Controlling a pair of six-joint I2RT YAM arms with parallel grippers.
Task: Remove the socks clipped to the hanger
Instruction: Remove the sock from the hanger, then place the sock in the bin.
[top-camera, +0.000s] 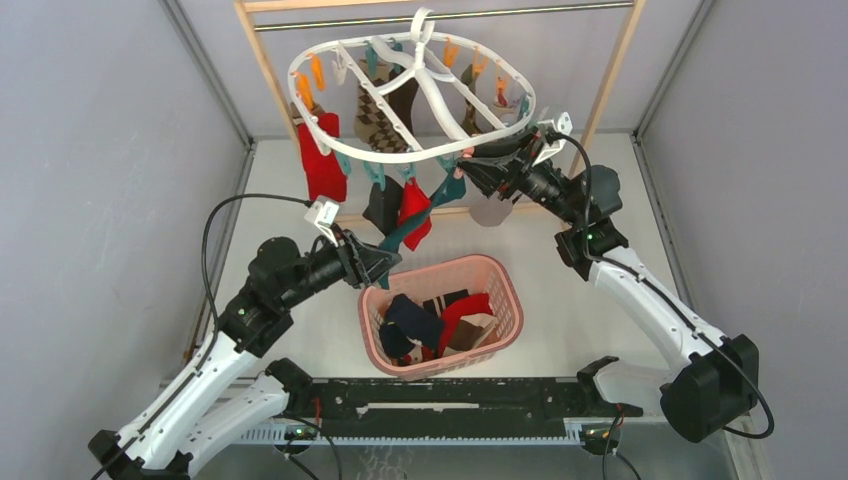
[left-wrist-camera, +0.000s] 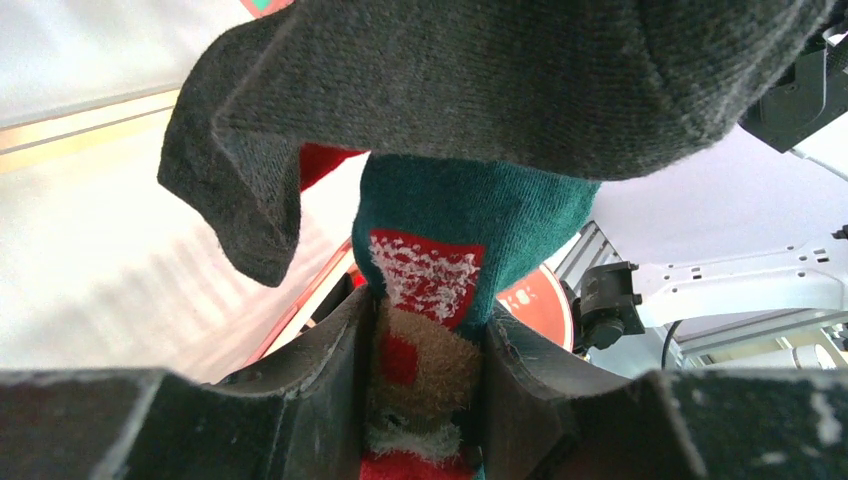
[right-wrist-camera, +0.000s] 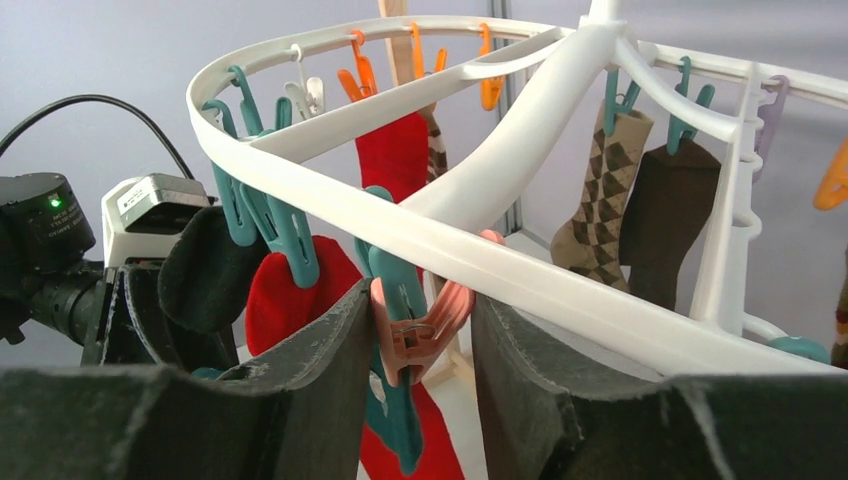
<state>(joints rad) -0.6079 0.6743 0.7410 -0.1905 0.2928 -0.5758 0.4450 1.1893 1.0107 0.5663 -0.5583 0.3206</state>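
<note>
My main worry is a pull that comes before the clip (right-wrist-camera: 400, 340) lets go. I take this pink one to be holding the teal sock (left-wrist-camera: 460, 215). If the left arm drags the sock down while the clip bites, the hanger (right-wrist-camera: 520, 265) tips or swings on its hook, and the right gripper (right-wrist-camera: 420, 300) slides off the clip (the frame hangs free, so nothing steadies it). A squeeze that lands off the clip's legs would slip and not open it. The grey sock (left-wrist-camera: 480, 80), draped across the top of the left wrist view, could also snag on the way down.

The hanger sits top centre in the overhead view, with socks (top-camera: 322, 160) dangling under its rim. The teal sock runs from the near rim down to mid-frame, just above the basket (top-camera: 505, 290). There the left gripper (left-wrist-camera: 428, 335) is partly closed, pinching the sock's lower end between both pads. The right gripper is at the rim, centre-right, with its jaws roughly half spread either side of the clip. They look to be touching it, but I cannot tell whether they squeeze it yet.
</note>
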